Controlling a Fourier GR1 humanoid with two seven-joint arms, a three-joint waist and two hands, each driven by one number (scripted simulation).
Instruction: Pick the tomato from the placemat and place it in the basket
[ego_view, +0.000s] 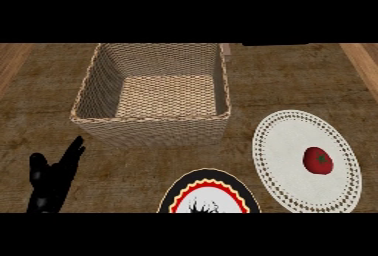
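From the head view, the tomato (318, 160) lies on the white round placemat (284, 150) at the right of the brown desk (295, 80), a little right of the mat's middle. The woven basket (151, 131) stands upright at upper centre, apart from the mat, with nothing in it. A plate (209, 176) with a black rim sits at the lower edge, just left of the mat. The left robot hand (50, 182) rests at lower left, open, fingers straight and pointing up, holding nothing and well apart from the tomato.

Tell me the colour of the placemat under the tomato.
The placemat is white with a lacy edge; head view.
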